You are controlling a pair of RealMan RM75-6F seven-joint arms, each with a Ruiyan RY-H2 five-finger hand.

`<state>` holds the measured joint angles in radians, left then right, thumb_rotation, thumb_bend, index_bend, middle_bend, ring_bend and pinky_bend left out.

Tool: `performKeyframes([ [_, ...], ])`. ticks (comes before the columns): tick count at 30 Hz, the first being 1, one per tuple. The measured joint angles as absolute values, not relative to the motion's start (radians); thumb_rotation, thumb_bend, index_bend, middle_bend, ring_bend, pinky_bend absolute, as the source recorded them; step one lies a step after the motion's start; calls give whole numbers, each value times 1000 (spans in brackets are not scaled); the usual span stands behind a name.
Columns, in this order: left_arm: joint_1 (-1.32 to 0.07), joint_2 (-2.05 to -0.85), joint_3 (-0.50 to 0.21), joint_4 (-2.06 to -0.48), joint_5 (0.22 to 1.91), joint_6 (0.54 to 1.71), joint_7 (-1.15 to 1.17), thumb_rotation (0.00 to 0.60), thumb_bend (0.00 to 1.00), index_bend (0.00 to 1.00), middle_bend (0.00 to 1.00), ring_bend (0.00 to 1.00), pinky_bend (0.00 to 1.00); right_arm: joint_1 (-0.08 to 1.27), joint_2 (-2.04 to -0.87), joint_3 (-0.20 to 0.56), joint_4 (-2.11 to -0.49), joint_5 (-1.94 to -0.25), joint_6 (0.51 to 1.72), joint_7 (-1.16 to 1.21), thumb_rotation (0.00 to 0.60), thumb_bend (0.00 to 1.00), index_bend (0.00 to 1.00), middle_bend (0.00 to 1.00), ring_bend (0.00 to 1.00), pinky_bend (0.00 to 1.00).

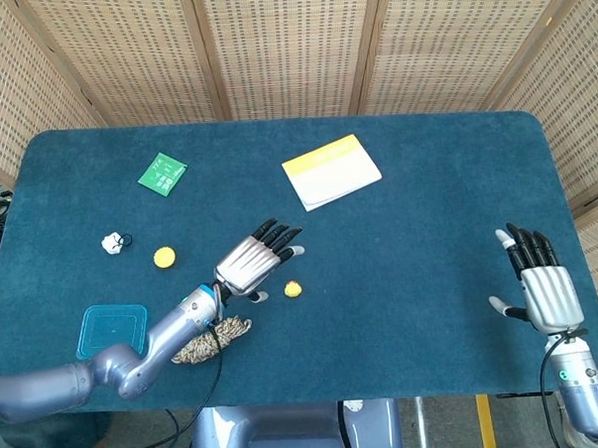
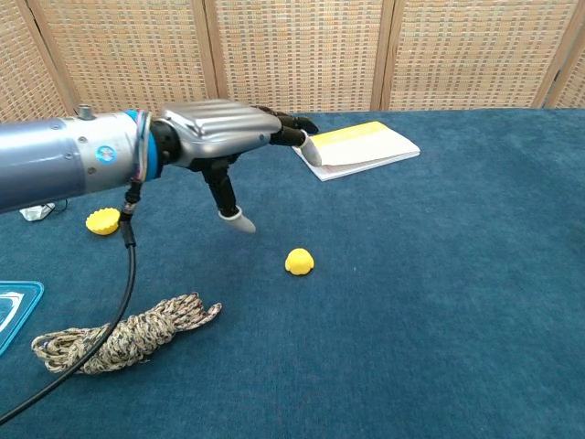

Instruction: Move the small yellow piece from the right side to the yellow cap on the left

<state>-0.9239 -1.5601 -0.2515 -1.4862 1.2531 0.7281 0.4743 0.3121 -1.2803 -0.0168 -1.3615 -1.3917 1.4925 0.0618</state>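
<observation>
I see both views evenly and softly lit, bright with no glare on the blue table (image 1: 422,308). Shadows are faint and diffuse along its near edge. My head view is sharp throughout. In the chest view the left hand (image 2: 224,133) looms large, slightly soft.

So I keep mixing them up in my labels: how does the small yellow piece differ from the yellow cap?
The small yellow piece is a rounded, domed lump, while the yellow cap is flatter with a scalloped rim. The piece lies near the table's middle, close to the left robot hand; the cap lies further left, near a small white object. Both are yellow, small, and rest untouched on the blue table.
</observation>
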Motion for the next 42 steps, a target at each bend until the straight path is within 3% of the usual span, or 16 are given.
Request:
performKeyframes([
  [11, -1035, -1688, -223, -1347, 1118, 662, 554, 600, 161, 377, 0, 0, 0, 292, -1279, 22, -1351, -1393, 1468, 76, 600, 0, 0, 0, 0, 0],
  [42, -1083, -1812, -146, -1157, 1104, 667, 496, 600, 244, 411, 0, 0, 0, 260, -1274, 90, -1333, -1411, 1411, 117, 600, 0, 0, 0, 0, 0],
])
